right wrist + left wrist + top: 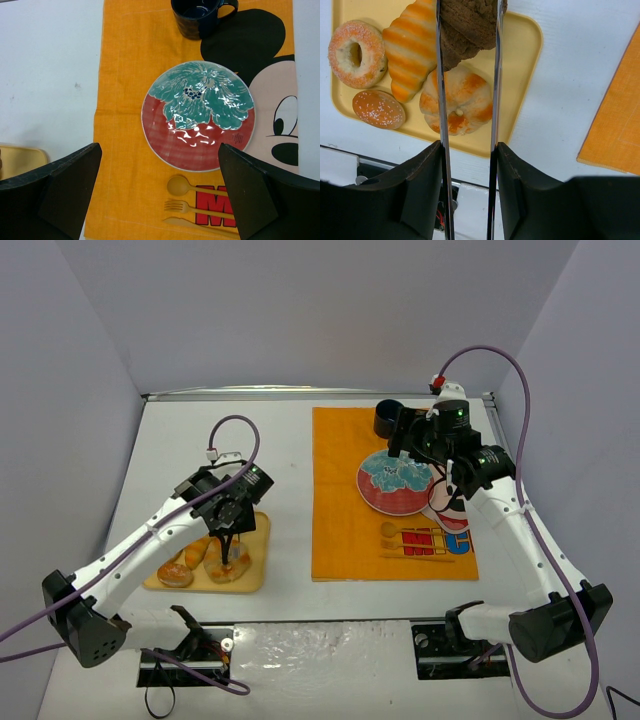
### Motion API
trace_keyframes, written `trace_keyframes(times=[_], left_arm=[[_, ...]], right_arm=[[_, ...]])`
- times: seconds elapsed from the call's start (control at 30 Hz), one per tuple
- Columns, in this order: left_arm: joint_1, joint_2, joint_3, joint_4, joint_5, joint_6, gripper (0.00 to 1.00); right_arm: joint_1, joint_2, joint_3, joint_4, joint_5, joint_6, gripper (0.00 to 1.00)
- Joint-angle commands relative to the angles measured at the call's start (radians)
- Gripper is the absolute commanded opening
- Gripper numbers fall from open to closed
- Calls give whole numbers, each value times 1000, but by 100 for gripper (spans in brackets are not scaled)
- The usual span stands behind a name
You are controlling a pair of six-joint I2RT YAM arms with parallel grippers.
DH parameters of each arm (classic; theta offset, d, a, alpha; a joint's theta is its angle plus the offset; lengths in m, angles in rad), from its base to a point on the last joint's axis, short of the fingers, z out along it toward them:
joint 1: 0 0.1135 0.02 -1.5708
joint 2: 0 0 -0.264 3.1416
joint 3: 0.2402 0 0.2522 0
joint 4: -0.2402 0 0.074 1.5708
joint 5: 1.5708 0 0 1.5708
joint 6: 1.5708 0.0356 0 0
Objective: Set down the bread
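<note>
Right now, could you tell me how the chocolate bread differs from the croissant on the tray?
The bread is dark chocolate brown; the croissant is golden with pale stripes. The bread is gripped between the left gripper's long fingers; the croissant lies free on the yellow tray. Both are pastries over the same tray.

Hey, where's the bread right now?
The bread is top centre of the left wrist view, between the fingers of the left tool over the yellow tray, the croissant beside it and a round bun just below.
</note>
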Motion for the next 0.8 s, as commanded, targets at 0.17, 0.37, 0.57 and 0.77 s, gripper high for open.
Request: trace_keyframes(times=[0.17, 0.37, 0.57, 0.77], left_arm=[[-3, 21, 108, 23, -39, 31, 0], [-3, 50, 148, 32, -28, 52, 0], [-6, 130, 243, 53, -18, 96, 0], [-10, 249, 384, 96, 19, 142, 0]], right_arm=[[7, -31, 33, 14, 47, -7, 100], [6, -45, 32, 8, 94, 0, 100], [3, -61, 30, -8, 170, 19, 100], [-11, -78, 34, -41, 273, 36, 100]])
